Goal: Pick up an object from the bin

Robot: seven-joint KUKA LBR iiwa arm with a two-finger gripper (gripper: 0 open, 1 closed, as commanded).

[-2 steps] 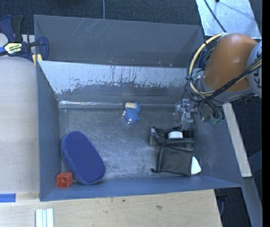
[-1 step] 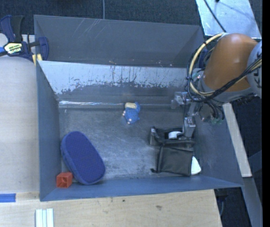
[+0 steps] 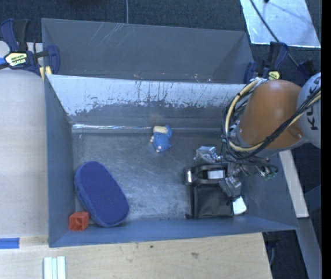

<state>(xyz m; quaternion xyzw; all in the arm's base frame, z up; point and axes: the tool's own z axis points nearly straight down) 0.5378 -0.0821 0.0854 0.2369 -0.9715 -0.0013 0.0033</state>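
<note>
1. Step in hand: the gripper [image 3: 214, 175] hangs low over the back edge of a dark, flat, squarish pouch [image 3: 209, 204]. This looks like the approach to a pick, with nothing yet lifted.
2. End effector: I cannot tell how wide the gripper is set, nor whether it has hold of anything. Its dark body blends with the pouch below.
3. Likely target: the pouch lies in the front right corner of the bin [image 3: 148, 95], against the front wall.
4. Next move, as I judge it: a flat, limp thing needs a pinch at an edge or fold, then a straight lift away from the nearby wall.
5. Surface: the bin floor is bare scuffed metal, and a thin thing on it gives little to grip.
6. Room: a small blue figure [image 3: 161, 138] lies behind and left of the pouch. A blue oval pad [image 3: 101, 193] and a red cube [image 3: 79, 221] lie well to the pouch's left, so the lift is unobstructed.
</note>
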